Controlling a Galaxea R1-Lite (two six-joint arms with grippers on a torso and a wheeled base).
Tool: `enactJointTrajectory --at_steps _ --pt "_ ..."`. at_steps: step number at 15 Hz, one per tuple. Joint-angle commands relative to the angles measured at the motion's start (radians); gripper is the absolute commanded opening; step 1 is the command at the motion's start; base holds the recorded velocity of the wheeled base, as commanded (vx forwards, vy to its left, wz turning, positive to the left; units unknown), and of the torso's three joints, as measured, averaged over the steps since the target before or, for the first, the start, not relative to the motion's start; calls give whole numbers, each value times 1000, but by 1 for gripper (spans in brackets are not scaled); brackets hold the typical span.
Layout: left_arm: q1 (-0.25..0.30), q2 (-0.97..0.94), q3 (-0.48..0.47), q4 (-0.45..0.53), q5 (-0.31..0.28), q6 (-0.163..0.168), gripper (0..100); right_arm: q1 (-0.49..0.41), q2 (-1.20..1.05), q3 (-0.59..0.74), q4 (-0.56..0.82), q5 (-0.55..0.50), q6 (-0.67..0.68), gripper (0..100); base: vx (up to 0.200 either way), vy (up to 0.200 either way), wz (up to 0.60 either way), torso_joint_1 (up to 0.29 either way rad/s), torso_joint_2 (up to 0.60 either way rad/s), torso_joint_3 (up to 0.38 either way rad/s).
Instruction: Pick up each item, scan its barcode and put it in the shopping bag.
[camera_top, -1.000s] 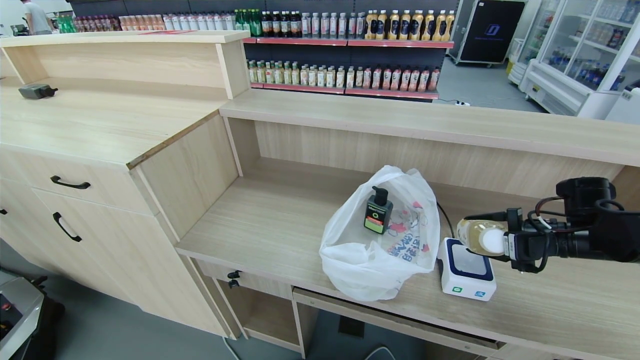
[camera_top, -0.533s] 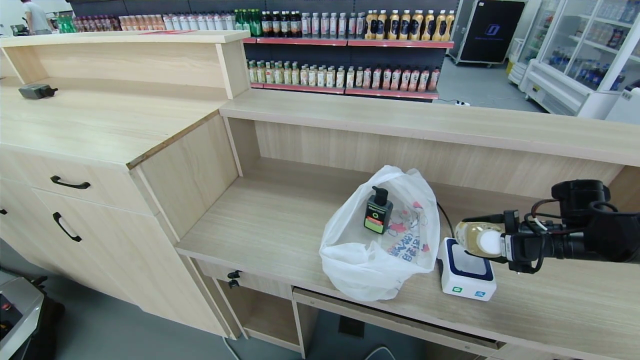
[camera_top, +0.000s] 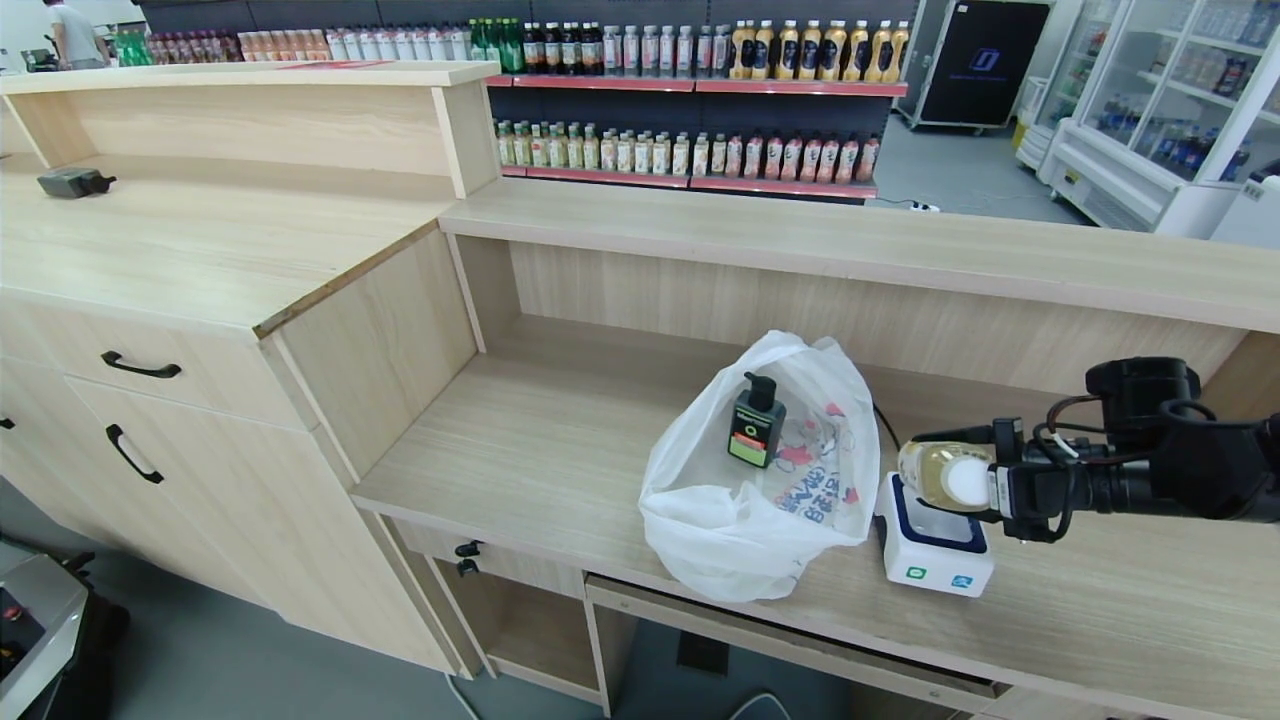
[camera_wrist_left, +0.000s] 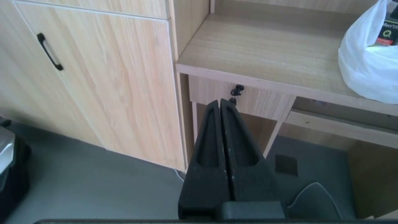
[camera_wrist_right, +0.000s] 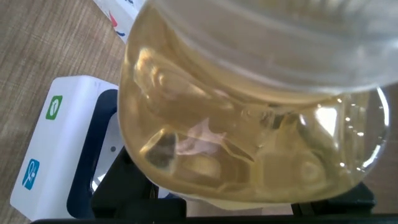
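Observation:
My right gripper (camera_top: 975, 480) is shut on a clear bottle of yellowish drink (camera_top: 940, 475) with a white cap, held on its side just above the white and blue barcode scanner (camera_top: 935, 560) on the counter. Up close, the bottle (camera_wrist_right: 249, 118) hangs over the scanner (camera_wrist_right: 68, 149). The white plastic shopping bag (camera_top: 760, 500) stands open to the left of the scanner, with a black pump bottle (camera_top: 757, 422) inside. My left gripper (camera_wrist_left: 222, 109) is shut and empty, low beside the counter, above the grey floor. The bag (camera_wrist_left: 373, 53) sits in the middle of the counter.
The light wood counter (camera_top: 560, 440) has a raised shelf behind it and a taller cabinet (camera_top: 140, 370) with black handles to the left. A black cable runs behind the bag. Drink shelves and fridges stand in the background.
My right gripper has carried the bottle a little to the left and slightly lower, closer over the scanner. The bag and pump bottle have stayed put.

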Motion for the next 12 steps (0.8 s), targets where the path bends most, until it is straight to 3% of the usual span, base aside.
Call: enactJointTrajectory --at_steps 1,7,11,12 --pt "1 0 0 0 1 0 0 1 -11 8 4 2 -2 0 0 0 0 0 0 0" --pt "1 0 0 0 1 0 0 -59 -235 160 9 37 25 0 0 0 0 0 0 0" --pt "1 0 0 0 1 0 0 -105 -484 180 2 60 338 0 0 0 0 0 0 0" --pt "1 0 0 0 1 0 0 -137 -585 180 6 59 558 0 0 0 0 0 0 0"
